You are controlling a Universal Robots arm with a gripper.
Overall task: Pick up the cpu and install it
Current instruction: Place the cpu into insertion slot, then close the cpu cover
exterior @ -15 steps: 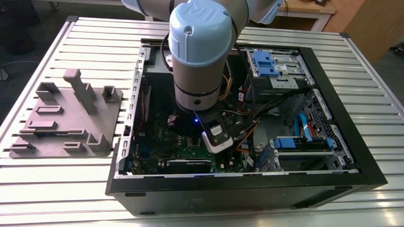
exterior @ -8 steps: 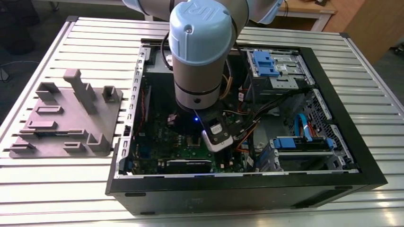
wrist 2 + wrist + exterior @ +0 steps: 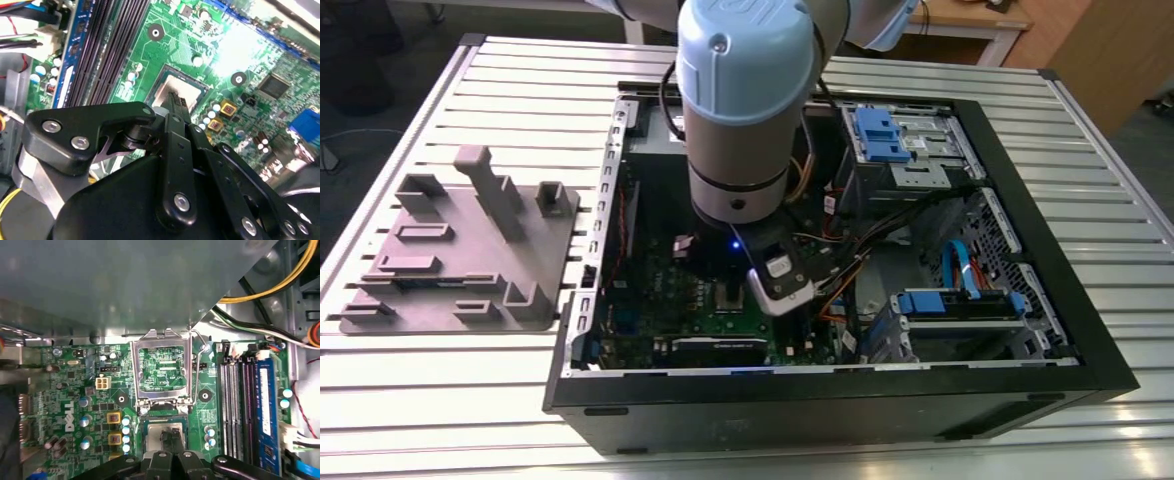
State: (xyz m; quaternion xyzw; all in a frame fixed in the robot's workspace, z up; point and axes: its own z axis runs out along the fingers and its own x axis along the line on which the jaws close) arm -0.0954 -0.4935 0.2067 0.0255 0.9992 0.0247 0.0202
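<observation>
Gripper (image 3: 172, 441) at my wrist, its fingers closed against each other with nothing between them, pointing tip-down straight over the cpu (image 3: 154, 432); I cannot tell whether it touches the cpu or is just clear of it. The cpu, a flat silver-grey square with no long axis, lies level in its socket on the green motherboard (image 3: 75, 390), just beside the swung-open metal frame (image 3: 162, 370).

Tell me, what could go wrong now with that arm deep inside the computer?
The gripper is right at the cpu on its socket; a slight tilt or push might bend contacts. Loose cables run close by the arm inside the case and could snag.
</observation>
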